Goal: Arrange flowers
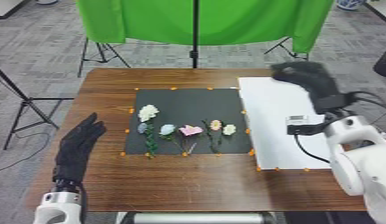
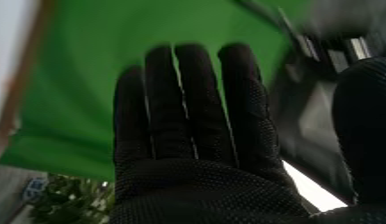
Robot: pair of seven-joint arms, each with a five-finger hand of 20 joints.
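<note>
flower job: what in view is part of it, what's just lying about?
Part of the job:
- flowers
- black mat under them
- white board, likely
- table
- right hand
- left hand

Just around:
- green cloth behind the table
- black stands on the floor
- leafy plant in the room

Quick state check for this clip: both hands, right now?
Left hand: open, nothing held.
Right hand: open, fingers straight, nothing held.
</note>
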